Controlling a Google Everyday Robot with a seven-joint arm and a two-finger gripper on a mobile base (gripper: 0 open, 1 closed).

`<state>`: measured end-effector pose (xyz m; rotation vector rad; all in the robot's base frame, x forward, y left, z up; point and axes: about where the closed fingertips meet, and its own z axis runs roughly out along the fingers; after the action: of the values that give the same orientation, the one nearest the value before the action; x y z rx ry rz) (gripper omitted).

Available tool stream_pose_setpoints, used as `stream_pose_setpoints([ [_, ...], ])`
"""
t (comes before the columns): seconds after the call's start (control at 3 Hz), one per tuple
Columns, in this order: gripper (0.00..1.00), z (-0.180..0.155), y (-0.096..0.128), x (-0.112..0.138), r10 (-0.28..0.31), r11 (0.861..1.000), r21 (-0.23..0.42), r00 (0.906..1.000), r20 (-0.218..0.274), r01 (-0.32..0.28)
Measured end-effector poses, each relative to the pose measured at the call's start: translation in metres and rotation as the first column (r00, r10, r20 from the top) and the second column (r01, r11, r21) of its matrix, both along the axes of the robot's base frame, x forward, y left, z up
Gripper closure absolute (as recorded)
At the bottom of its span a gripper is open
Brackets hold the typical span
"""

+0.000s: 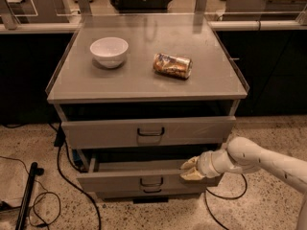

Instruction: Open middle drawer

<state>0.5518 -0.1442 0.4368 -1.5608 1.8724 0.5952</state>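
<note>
The middle drawer (115, 181) is a grey metal drawer with a small dark loop handle (151, 181). It stands partly pulled out of the cabinet, under the larger top drawer (100, 132). My gripper (192, 169) is at the right end of the middle drawer's front, at its top edge, on the end of the white arm (249, 157) that comes in from the right. The bottom drawer's handle (151, 191) shows just below the middle drawer's front.
A white bowl (109, 51) and a crushed can (172, 65) lie on the grey cabinet top (144, 83). Black cables (62, 176) and a dark pole (26, 195) lie on the speckled floor at the left. Dark counters stand behind.
</note>
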Motion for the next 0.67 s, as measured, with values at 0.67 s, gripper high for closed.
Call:
stream_pose_setpoints([
  [0.67, 0.39, -0.0002, 0.0004, 0.0000, 0.000, 1.000, 0.001, 1.0000, -0.001, 0.000],
])
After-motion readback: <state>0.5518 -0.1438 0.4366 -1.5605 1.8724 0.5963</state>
